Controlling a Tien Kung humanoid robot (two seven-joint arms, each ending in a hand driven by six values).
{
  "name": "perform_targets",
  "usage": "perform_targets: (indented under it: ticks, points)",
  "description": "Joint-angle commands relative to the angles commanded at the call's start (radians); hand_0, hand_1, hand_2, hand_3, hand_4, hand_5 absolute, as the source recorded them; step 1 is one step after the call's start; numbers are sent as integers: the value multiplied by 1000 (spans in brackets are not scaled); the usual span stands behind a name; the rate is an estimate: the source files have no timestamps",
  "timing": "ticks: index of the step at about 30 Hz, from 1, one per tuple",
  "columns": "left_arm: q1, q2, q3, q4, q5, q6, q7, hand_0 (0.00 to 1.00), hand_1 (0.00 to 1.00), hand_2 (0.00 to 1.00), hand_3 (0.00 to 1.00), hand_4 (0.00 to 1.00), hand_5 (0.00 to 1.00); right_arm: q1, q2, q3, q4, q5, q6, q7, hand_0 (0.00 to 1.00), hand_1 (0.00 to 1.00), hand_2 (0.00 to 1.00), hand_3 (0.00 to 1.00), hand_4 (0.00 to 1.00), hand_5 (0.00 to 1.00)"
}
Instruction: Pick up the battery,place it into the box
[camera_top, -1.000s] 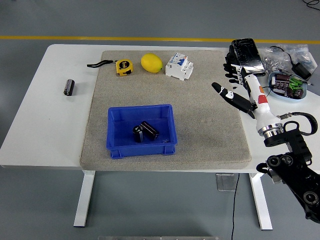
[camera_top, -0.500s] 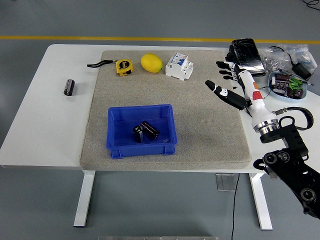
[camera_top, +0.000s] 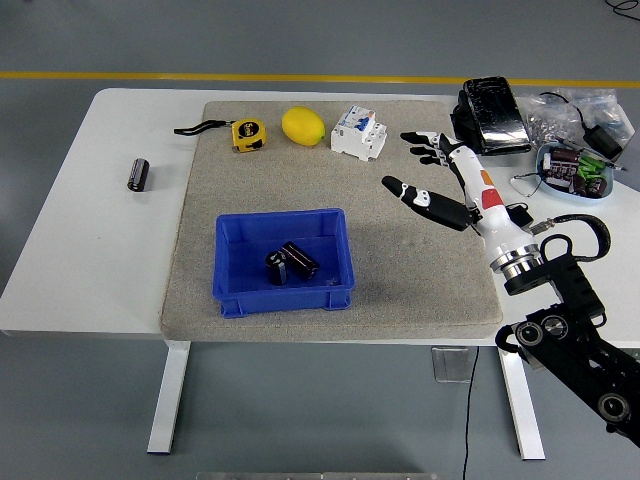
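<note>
A black battery (camera_top: 137, 174) lies on the bare white table at the far left, off the mat. The blue box (camera_top: 229, 282) sits on the grey mat near its front edge, with two black batteries (camera_top: 291, 263) lying inside. My right hand (camera_top: 425, 170) hovers over the mat's right part, to the right of the box, its fingers spread and holding nothing. It is far from the loose battery. My left hand does not show.
A yellow tape measure (camera_top: 248, 133), a lemon (camera_top: 303, 126) and a white circuit breaker (camera_top: 358, 132) line the mat's back edge. A black device (camera_top: 492, 112), a dish of parts (camera_top: 573, 170) and cables crowd the table's back right corner.
My right hand has moved leftward over the mat, from near its right edge toward the middle, staying open. Nothing else has moved.
</note>
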Motion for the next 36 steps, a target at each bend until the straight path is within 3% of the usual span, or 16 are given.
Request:
perform_targets:
  ticks: [6, 12, 14, 20, 25, 32, 36]
  points:
    - [-20, 1, 7, 1, -6, 40, -13, 748, 737, 817, 610, 629, 466, -15, 15, -72, 89, -43, -43, -2, 761, 754, 795, 801, 997, 608]
    - [-55, -8, 79, 4, -125, 94, -101, 759, 750, 821, 618, 635, 474, 10, 2, -153, 100, -57, -52, -4, 762, 756, 794, 806, 992, 597]
    - [-66, -8, 101, 5, -168, 76, -115, 759, 750, 821, 618, 635, 474, 24, -8, -171, 92, -55, -46, -4, 762, 756, 794, 806, 992, 597]
    - [-69, -7, 172, -10, -292, -36, -96, 739, 731, 799, 620, 634, 457, 63, -27, -182, 62, -32, -35, 3, 766, 755, 794, 807, 991, 593]
    - [-72, -2, 128, -12, -202, -92, -41, 740, 745, 781, 618, 638, 459, 97, -32, -166, 5, 4, -29, 16, 758, 755, 795, 807, 991, 590]
    - [-64, -1, 127, -16, -208, -113, -32, 744, 749, 783, 621, 642, 464, 177, -66, -140, -100, 69, -21, 42, 763, 761, 797, 811, 994, 585]
    - [-74, 1, 90, -17, -156, -124, -7, 750, 756, 791, 628, 647, 466, 192, -81, -108, -137, 76, -2, 52, 787, 776, 808, 822, 998, 568]
